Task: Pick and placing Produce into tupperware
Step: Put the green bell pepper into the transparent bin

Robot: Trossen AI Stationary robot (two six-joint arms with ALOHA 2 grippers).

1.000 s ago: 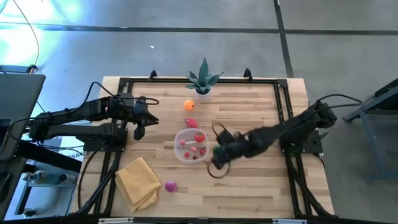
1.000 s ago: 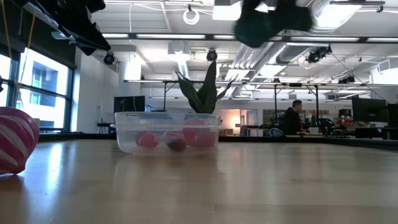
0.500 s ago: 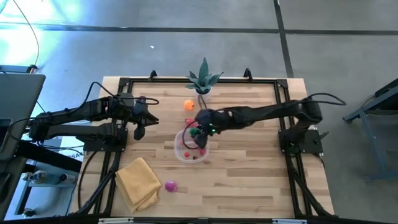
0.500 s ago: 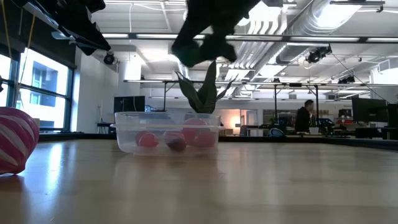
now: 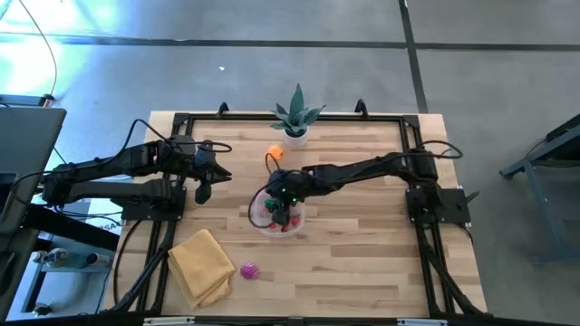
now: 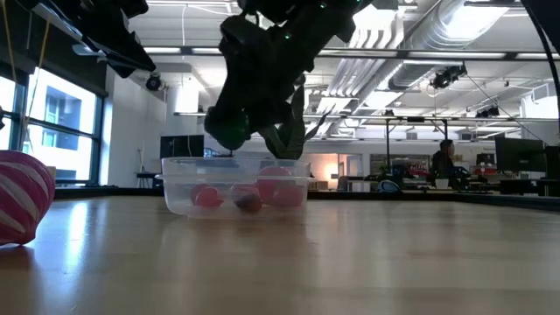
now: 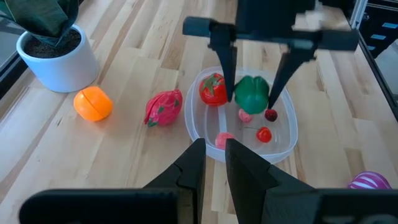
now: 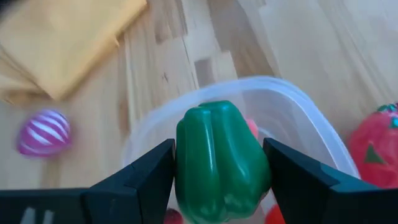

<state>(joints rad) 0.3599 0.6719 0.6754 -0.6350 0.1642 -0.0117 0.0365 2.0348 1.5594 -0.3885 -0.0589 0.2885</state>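
Two arms, right gripper (image 7: 260,93) jaws holding green pepper (image 8: 221,158) over tupperware (image 5: 263,224), left gripper (image 5: 201,187) jaws narrow, potted plant (image 5: 296,116) behind.

An open-plan lab or workshop hall. The low view shows exposed silver ducts (image 6: 455,31) and pipes under the ceiling, strip lighting, tall windows (image 6: 61,131), and a person (image 6: 444,162) among distant desks with monitors. From above, a wooden worktop (image 5: 362,263) framed by black rails stands on a polished concrete floor (image 5: 272,54).
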